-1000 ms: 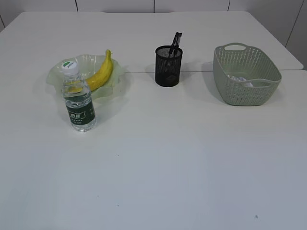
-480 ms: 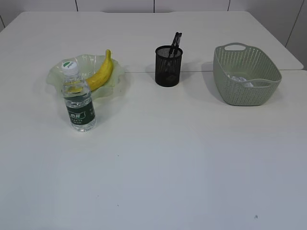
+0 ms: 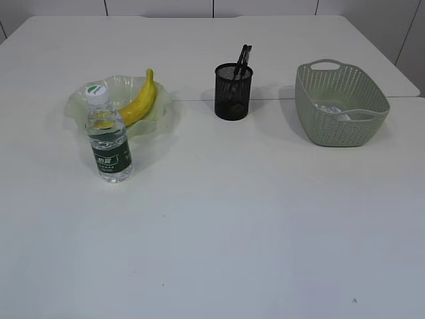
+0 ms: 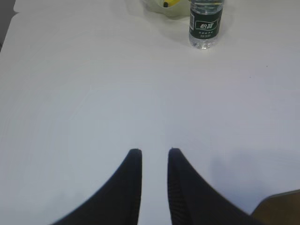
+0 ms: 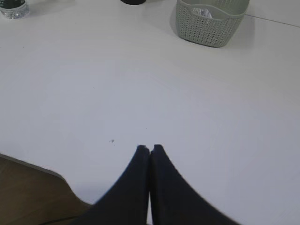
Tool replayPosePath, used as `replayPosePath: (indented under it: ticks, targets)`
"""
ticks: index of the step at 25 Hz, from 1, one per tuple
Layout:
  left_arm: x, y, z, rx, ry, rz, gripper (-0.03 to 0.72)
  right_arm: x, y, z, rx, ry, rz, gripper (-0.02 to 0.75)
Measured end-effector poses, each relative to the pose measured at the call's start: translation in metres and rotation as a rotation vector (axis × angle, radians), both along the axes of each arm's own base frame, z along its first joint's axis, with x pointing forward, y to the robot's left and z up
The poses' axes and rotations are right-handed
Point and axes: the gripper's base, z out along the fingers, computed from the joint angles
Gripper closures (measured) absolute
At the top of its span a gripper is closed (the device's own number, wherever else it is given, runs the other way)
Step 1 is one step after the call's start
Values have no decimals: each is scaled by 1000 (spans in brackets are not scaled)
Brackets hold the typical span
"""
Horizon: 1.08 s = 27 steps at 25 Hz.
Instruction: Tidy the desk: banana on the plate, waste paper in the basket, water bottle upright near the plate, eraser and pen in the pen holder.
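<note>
**White desk, four things standing on it**

The desk [image 3: 265, 219] is a plain white top. On its left stands the upright water bottle [image 3: 109, 138], just in front of the plate [image 3: 74, 104]. The pen holder [image 3: 233, 92] sits mid-back, and the basket [image 3: 340, 106] sits at the right, well apart.

**No change on the desk**

Between the earlier exterior pictures and this one I find nothing shifted. Every object on the desk [image 3: 219, 219] sits exactly as it did, and my arms appear in none of those exterior views.
</note>
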Motion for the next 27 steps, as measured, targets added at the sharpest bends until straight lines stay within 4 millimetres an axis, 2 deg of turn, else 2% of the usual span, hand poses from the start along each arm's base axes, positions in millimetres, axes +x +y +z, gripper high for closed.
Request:
replayPosePath:
  ticks: [27]
  targets:
    - [0, 0, 0, 0, 0, 0, 564, 0, 0, 0, 0, 0, 0, 748]
